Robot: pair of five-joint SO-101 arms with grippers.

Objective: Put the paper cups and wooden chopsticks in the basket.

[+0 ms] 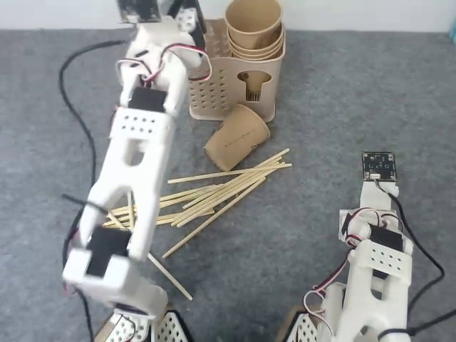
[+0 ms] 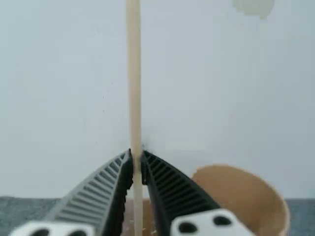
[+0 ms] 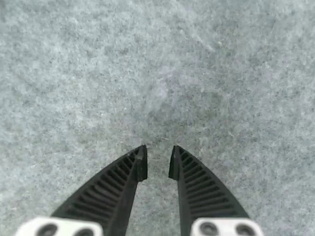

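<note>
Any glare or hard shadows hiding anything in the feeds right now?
High view: soft even light, only faint shadows beside the tipped paper cup and loose chopsticks. Left wrist view: the chopstick in the left gripper stands pale against a bright wall, no glare. Right wrist view: grey mat evenly lit under the right gripper.

The table I work at is covered in grey felt. At its far side the tan basket stands upright. Just in front of it a paper cup lies tipped on its side. Nearer me the chopsticks lie in a loose fan, crossing one another, their far tips just beside the cup. One stick lies at an angle to the heap. A black cable trails over the felt.
</note>
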